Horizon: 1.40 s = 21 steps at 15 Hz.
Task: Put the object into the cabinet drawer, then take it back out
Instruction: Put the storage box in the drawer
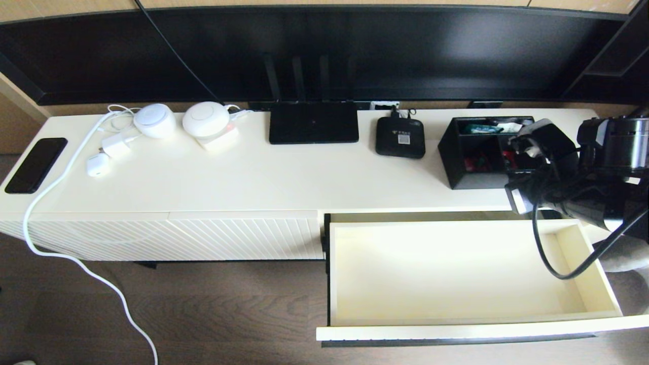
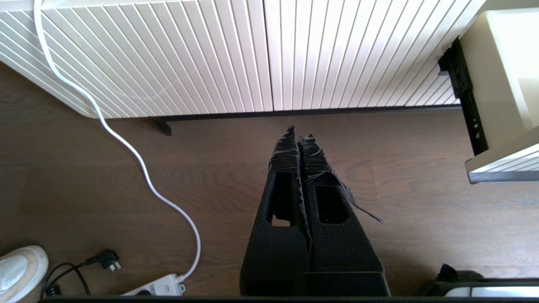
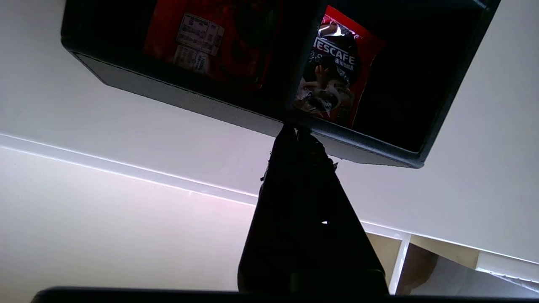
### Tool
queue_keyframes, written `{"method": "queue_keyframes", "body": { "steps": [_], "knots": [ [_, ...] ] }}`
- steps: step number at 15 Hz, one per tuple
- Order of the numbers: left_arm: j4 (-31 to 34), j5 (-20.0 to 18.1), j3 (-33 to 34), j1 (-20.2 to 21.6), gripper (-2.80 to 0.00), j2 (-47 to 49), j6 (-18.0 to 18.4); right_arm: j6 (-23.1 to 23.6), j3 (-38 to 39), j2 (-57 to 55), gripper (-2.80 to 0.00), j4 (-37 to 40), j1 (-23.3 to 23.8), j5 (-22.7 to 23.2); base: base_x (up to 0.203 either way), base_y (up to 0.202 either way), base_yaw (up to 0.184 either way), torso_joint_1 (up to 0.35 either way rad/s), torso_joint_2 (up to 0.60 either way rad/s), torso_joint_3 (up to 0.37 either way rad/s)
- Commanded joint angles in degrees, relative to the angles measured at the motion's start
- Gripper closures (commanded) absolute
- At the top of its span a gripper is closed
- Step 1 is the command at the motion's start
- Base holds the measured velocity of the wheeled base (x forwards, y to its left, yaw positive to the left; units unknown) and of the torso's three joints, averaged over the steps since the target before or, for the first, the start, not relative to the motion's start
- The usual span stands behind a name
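While the organiser box (image 1: 479,152) sits on the cabinet top at the far right, just behind the open cabinet drawer (image 1: 456,274), the right gripper (image 3: 300,131) is right at its near wall, fingers pressed together with nothing between them. From the wrist view the tips touch or almost touch the box's near rim, about where the divider between the two square compartments meets it; I can't tell if there is real contact. The box's long axis runs left to right, parallel to the drawer front, and it lies just beyond the gripper, on the far side. The right arm is much the nearer. The left gripper (image 2: 300,134) hangs low over the floor in front of the ribbed panel (image 2: 236,54), clenched and empty, well away. Count: one box, three compartments, two red packets (image 3: 337,71) showing in the square ones, one drawer pulled out. My read: the gripper must spread before it can take that wall.
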State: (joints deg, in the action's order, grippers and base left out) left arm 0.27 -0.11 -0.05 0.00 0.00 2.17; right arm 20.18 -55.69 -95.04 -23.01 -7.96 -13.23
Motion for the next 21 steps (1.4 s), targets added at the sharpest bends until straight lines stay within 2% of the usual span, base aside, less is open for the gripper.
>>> {"method": "queue_keyframes", "body": {
  "steps": [1,4,7,10,14,18,21],
  "knots": [
    [0.0,0.0,0.0,0.0,0.00,0.0,0.0,0.2,0.2,1.0,0.00,-0.1,0.1,-0.2,0.000,0.000,0.000,0.000,0.00,0.000],
    [0.0,0.0,0.0,0.0,0.00,0.1,0.0,0.2,0.2,7.2,0.00,5.2,0.0,-0.1,0.000,0.000,0.000,0.000,0.00,0.000],
    [0.0,0.0,0.0,0.0,0.00,0.0,0.0,-0.7,-2.5,13.8,0.00,18.4,-0.1,0.4,0.000,0.000,0.000,0.000,0.00,0.000],
    [0.0,0.0,0.0,0.0,0.00,0.1,0.0,-7.4,-8.2,13.7,0.00,26.9,-0.5,0.0,0.000,0.000,0.000,0.000,0.00,0.000],
    [0.0,0.0,0.0,0.0,0.00,0.1,0.0,-10.6,-15.2,9.9,0.00,32.0,-1.1,-0.1,0.000,0.000,0.000,0.000,0.00,0.000],
    [0.0,0.0,0.0,0.0,0.00,0.1,0.0,-19.7,-23.8,4.8,0.00,39.1,-2.8,-1.8,0.000,0.000,0.000,0.000,0.00,0.000],
    [0.0,0.0,0.0,0.0,0.00,0.1,0.0,-20.1,-22.4,5.8,0.00,39.4,-4.0,-2.0,0.000,0.000,0.000,0.000,0.00,0.000]
  ]
}}
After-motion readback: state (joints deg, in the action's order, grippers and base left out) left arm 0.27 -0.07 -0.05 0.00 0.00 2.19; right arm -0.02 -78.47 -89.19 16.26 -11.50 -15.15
